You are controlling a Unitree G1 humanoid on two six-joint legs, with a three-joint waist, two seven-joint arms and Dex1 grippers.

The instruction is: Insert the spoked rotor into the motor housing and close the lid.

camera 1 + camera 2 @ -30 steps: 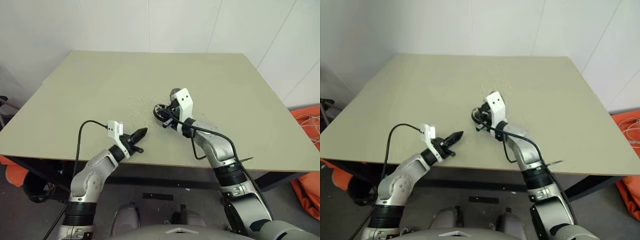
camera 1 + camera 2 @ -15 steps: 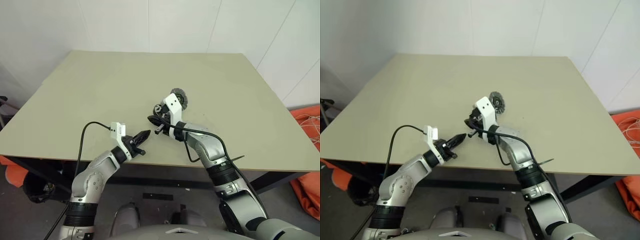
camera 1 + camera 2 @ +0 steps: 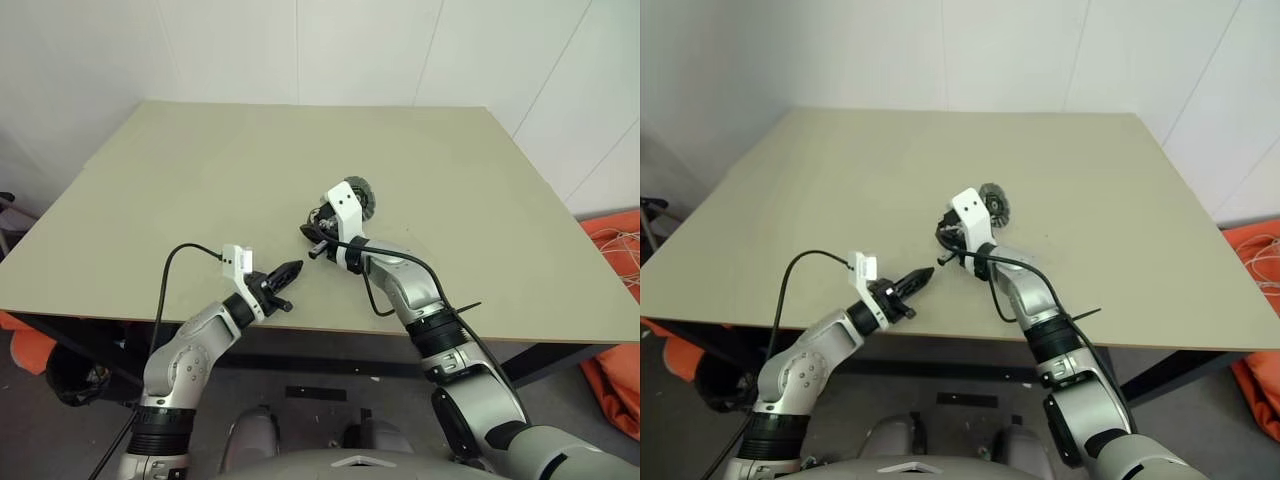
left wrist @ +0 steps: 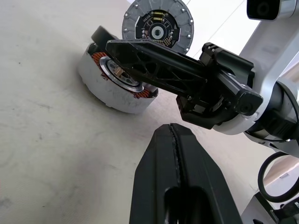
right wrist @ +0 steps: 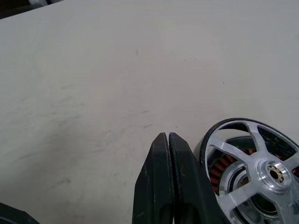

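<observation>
The left gripper hangs over the near edge of the table, nearer the robot than the housing, its two black fingers pressed together on nothing. It points toward the housing and stands apart from it.

The housing sits on the table past that gripper, a short pale drum with copper windings showing around a silver centre. In the right wrist view the rotor, a silver spoked wheel, lies in the top of the housing, with the windings visible between its spokes.

The right gripper reaches in just over the housing, its fingers shut flat against each other and empty; the right wrist view shows its tips just beside the rotor's rim.

The lid, a grey disc with dark patches, stands on edge on the table just beyond the housing, on its far side.
</observation>
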